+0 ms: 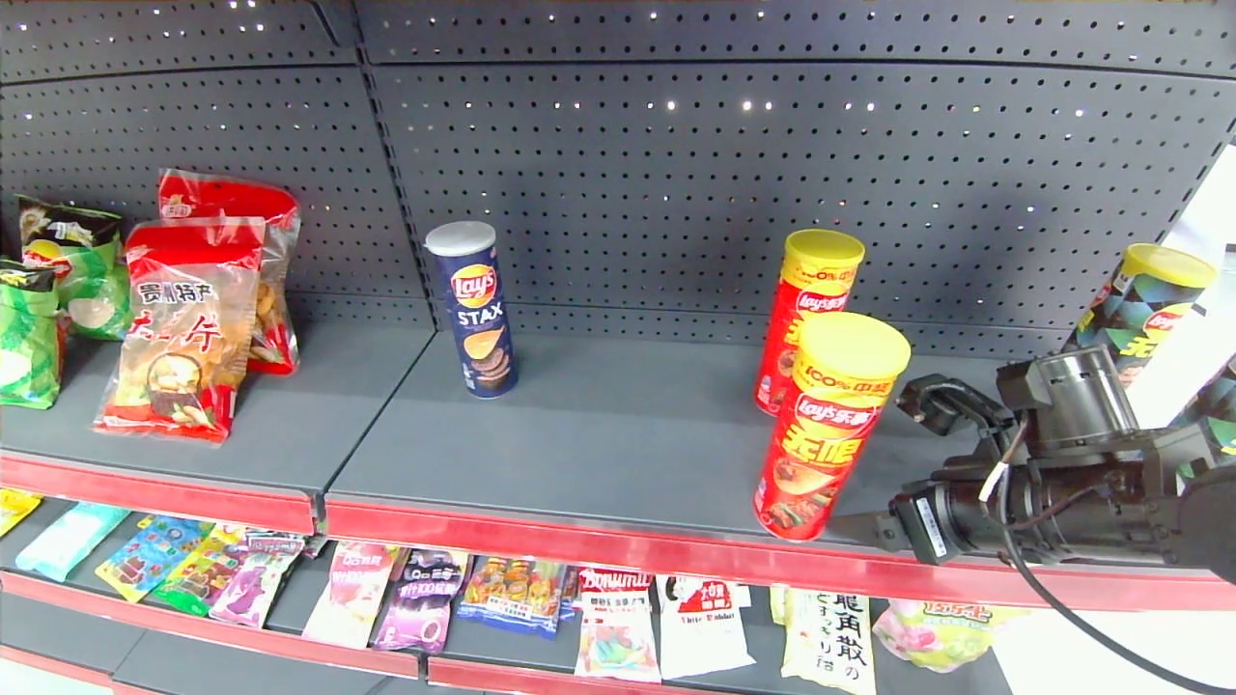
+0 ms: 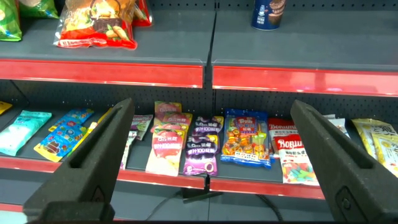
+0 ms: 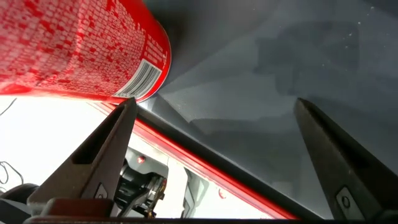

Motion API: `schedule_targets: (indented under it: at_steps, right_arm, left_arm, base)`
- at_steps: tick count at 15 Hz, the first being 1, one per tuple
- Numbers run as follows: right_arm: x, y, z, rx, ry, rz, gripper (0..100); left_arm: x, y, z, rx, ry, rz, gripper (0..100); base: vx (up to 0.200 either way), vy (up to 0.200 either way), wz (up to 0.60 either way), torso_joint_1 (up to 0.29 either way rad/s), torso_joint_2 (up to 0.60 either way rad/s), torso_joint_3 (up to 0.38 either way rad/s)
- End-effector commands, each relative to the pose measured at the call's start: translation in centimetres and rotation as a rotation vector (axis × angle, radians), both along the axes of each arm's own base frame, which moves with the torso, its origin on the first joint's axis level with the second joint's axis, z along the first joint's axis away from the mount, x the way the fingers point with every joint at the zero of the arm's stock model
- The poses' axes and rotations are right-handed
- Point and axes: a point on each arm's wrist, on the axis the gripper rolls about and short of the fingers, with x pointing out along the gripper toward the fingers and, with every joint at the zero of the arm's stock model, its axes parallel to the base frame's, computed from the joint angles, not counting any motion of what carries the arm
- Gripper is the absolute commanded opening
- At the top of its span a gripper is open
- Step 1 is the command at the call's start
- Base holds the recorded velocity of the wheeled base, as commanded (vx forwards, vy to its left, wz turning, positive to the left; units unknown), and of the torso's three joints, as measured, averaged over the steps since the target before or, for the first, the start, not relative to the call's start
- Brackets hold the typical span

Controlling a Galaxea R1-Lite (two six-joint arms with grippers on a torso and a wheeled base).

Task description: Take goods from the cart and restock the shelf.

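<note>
Spread, empty left hand (image 2: 211,102) faces candy packets (image 2: 199,146) lower down. The red can (image 1: 830,425), yellow lid, stands upright at the shelf (image 1: 599,434) near edge, right side. Spread right hand (image 3: 216,102) sits just beside its base, contact unclear. Placing looks done; next, back off without tipping it.

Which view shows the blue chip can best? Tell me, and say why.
The head view: the blue can stands whole and upright on the shelf. The left wrist view catches just its lower end. The right wrist view faces a red can instead.
</note>
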Motion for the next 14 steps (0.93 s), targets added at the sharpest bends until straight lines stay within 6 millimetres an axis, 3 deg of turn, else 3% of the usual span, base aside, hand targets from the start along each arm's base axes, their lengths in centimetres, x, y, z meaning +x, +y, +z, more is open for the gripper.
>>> schedule_targets:
  at_steps: [1, 11, 14]
  right_arm:
    - [0.0, 0.0, 0.0, -0.001, 0.0, 0.002, 100]
    - [-0.1, 0.1, 0.1, 0.001, -0.006, 0.007, 100]
    - [-1.0, -0.4, 1.4, 0.012, -0.056, -0.005, 100]
  left_arm:
    - [0.0, 0.0, 0.0, 0.0, 0.0, 0.0, 100]
    - [0.0, 0.0, 0.0, 0.0, 0.0, 0.0, 100]
    - [0.0, 0.0, 0.0, 0.0, 0.0, -0.001, 100]
  base:
    - [0.0, 0.0, 0.0, 0.0, 0.0, 0.0]
    - [0.0, 0.0, 0.0, 0.0, 0.0, 0.0]
    - [0.0, 0.0, 0.0, 0.0, 0.0, 0.0]
